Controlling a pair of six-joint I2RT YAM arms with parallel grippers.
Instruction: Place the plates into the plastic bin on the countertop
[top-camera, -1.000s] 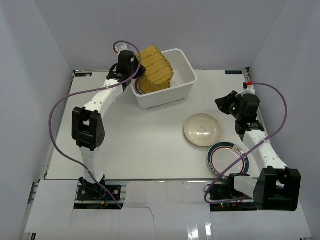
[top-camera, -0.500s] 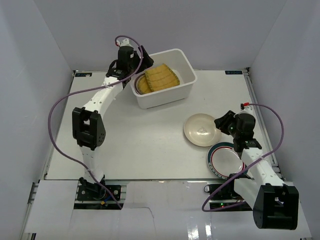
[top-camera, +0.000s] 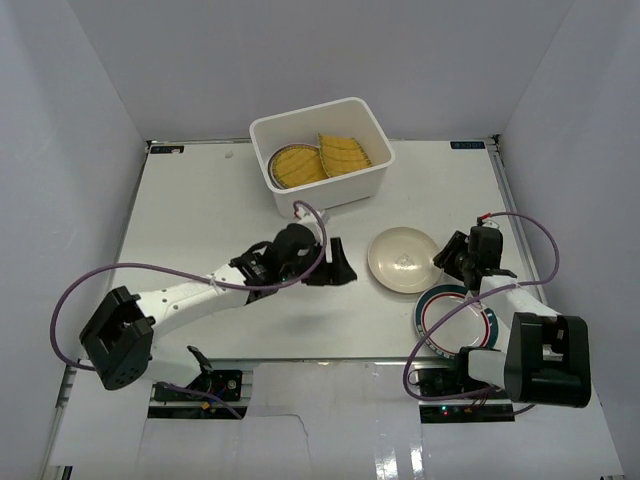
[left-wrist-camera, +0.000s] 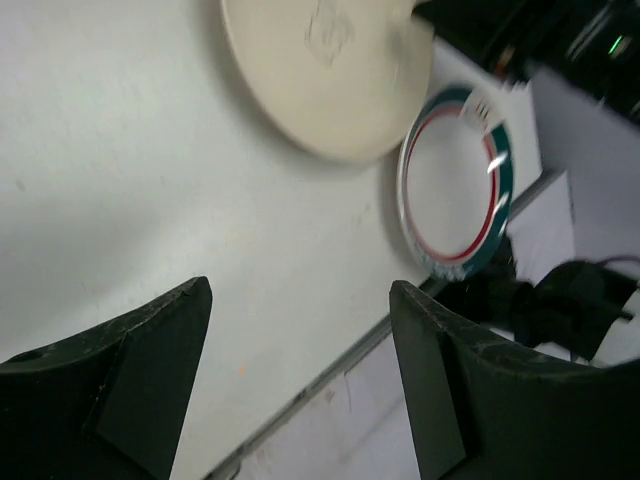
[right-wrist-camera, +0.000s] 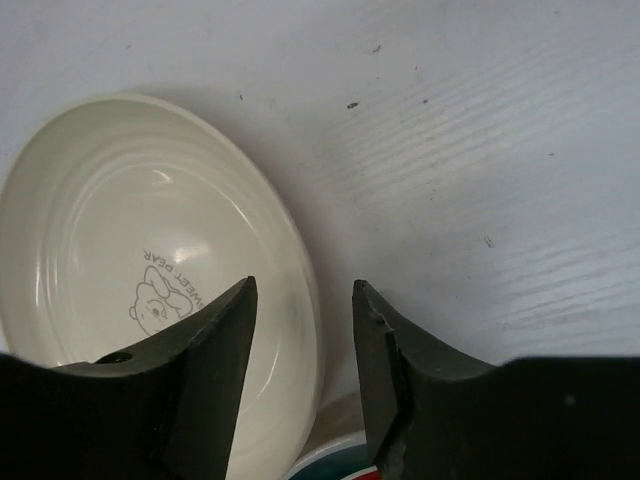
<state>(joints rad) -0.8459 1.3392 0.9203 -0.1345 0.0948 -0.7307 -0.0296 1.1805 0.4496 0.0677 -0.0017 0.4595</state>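
Note:
The white plastic bin (top-camera: 372, 175) stands at the back of the countertop (top-camera: 200, 220). Inside it lie a round yellow woven plate (top-camera: 297, 163) and a fan-shaped yellow one (top-camera: 345, 150). A cream plate (top-camera: 402, 260) (right-wrist-camera: 130, 280) (left-wrist-camera: 320, 70) rests at centre right, partly over a green-and-red-rimmed white plate (top-camera: 455, 320) (left-wrist-camera: 455, 180). My left gripper (top-camera: 342, 264) (left-wrist-camera: 300, 370) hangs open and empty just left of the cream plate. My right gripper (top-camera: 447, 262) (right-wrist-camera: 303, 330) is open, its jaws straddling the cream plate's right rim without closing on it.
White walls enclose the table on three sides. The left arm stretches low across the middle of the table. The right arm's purple cable (top-camera: 530, 240) loops near the right wall. The table's front edge (left-wrist-camera: 330, 360) shows below the left fingers.
The left gripper let go of the fan-shaped plate in the bin, then swung down to beside the cream plate. The right gripper opened and dropped to the cream plate's right rim.

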